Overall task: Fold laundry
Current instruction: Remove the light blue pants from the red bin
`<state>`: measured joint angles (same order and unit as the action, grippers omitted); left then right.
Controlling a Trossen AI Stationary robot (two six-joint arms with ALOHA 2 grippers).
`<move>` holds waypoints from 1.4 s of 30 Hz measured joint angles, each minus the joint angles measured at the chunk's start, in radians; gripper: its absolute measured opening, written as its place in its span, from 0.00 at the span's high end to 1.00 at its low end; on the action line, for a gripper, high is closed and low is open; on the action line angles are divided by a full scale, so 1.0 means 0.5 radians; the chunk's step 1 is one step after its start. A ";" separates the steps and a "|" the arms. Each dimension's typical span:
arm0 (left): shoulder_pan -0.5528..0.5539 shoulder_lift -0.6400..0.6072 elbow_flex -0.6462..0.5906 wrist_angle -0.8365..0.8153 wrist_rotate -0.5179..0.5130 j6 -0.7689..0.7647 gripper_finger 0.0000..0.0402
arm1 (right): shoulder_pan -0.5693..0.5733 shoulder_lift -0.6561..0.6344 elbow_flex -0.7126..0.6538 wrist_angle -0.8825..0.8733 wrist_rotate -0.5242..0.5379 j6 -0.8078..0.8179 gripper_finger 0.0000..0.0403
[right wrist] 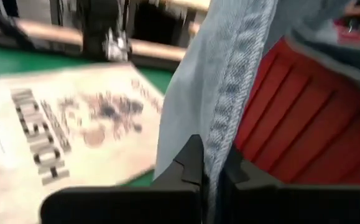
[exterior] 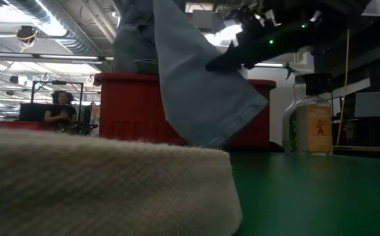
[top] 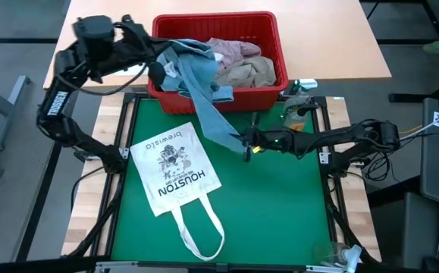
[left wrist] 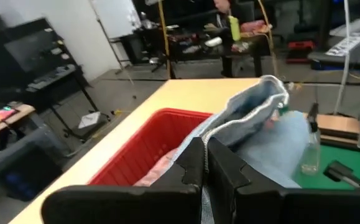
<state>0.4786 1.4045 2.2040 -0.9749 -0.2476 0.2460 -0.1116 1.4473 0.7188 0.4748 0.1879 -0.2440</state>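
High view: the left end effector is clamped on the jeans above the red basket at the table's far edge. The right end effector pinches the trailing leg over mid-table. A tote bag lies flat.

Low view: the jeans hang before the basket, beside a bottle.

Wrist views: fingers and are closed on denim.

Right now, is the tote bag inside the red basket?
No, the tote bag lies flat on the green mat, outside the red basket.
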 joint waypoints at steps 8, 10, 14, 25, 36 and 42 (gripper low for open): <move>0.002 -0.165 0.002 -0.002 -0.293 0.007 1.00 | 0.000 0.016 0.117 -0.637 0.348 0.014 0.98; 0.002 -0.201 0.002 -0.008 -0.326 0.007 0.99 | 0.000 0.016 0.119 -0.668 0.356 0.016 0.98; 0.002 -0.256 0.002 -0.008 -0.334 0.006 0.99 | 0.000 0.016 0.120 -0.602 0.263 0.018 0.98; 0.003 -0.287 0.003 -0.009 -0.335 0.044 0.99 | 0.000 0.016 0.121 -0.254 0.017 0.021 0.74; 0.002 -0.265 0.003 -0.322 -0.329 0.004 0.99 | 0.000 0.016 0.121 0.117 0.194 0.001 0.54; 0.002 -0.213 0.003 -0.393 -0.154 -0.113 0.99 | 0.000 0.013 0.166 0.502 -0.155 0.000 0.54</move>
<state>0.4797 1.2979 2.2055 -1.1712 -0.3248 0.1893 -0.1116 1.4540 0.8017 0.7259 0.1103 -0.2438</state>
